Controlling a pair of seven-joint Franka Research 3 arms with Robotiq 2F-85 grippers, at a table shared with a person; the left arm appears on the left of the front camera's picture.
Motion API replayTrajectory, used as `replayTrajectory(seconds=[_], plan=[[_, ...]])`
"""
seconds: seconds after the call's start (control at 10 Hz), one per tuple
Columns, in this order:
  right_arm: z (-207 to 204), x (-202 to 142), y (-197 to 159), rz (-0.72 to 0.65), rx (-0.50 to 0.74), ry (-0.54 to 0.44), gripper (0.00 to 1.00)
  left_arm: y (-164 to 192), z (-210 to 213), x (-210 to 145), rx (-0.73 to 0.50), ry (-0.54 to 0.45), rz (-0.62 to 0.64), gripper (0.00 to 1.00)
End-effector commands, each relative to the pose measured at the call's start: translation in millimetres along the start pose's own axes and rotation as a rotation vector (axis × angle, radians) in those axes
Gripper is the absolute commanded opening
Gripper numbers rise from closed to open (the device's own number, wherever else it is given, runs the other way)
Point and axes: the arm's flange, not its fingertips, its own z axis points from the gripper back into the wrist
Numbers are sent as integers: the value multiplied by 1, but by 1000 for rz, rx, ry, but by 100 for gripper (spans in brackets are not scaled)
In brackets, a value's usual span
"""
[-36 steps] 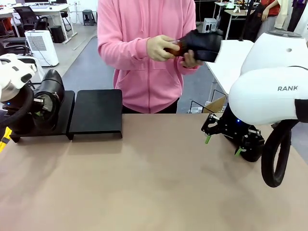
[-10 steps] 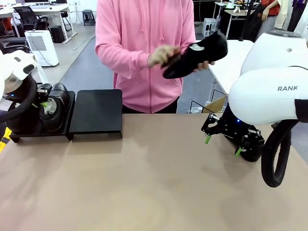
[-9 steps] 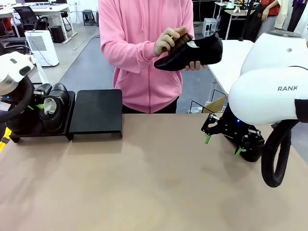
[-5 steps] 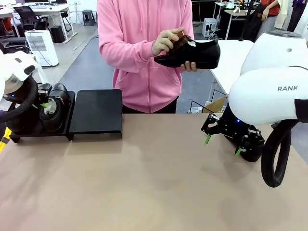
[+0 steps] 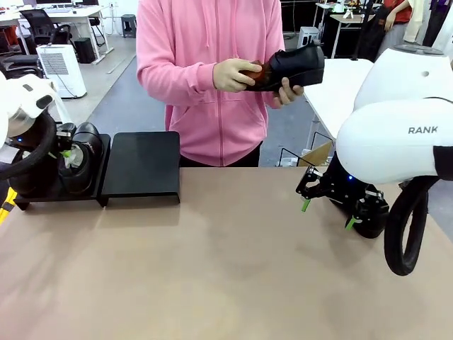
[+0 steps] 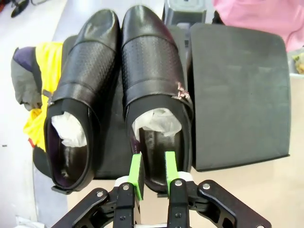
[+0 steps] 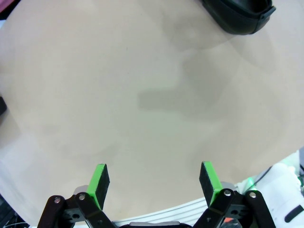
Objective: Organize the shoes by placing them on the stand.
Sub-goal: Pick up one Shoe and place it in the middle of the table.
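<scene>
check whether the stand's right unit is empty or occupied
Empty: the right unit's flat top is bare; both shoes sit on the left unit.

My arms wear glossy white shells. Above the right gripper [image 5: 328, 214] the fat rounded link [image 5: 396, 134] reads RANK in dark letters, and a thick black cable [image 5: 403, 227] loops down beside it. Both grippers are black, with bright green pads [image 7: 99, 179] at the fingertips and silver screws [image 6: 174, 183] at the knuckles. Another black hose [image 5: 41, 149] curls behind the left gripper [image 6: 153, 164]. The person [image 5: 212, 71] beyond them wears a pink hoodie with long sleeves [image 5: 166, 71].
</scene>
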Motion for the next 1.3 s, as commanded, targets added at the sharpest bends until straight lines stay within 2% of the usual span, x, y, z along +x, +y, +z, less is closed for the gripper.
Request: replayTrajectory(seconds=[0.0,0.2,0.3,0.6,0.7,1.0,1.2], plan=[[2,3,2,20,9,2,100,-26,46,-5,3,-151,-56,28],[2,3,2,20,9,2,100,-59,90,-18,42,-287,-156,28],[2,3,2,20,9,2,100,-76,104,-26,23,-301,-205,28],[2,3,2,20,9,2,100,-123,136,-55,-62,-253,-312,28],[2,3,2,20,9,2,100,-134,145,-63,-155,-166,-377,28],[2,3,2,20,9,2,100,-170,145,-79,-676,374,-683,28],[2,3,2,20,9,2,100,-184,130,-82,-834,552,-702,28]])
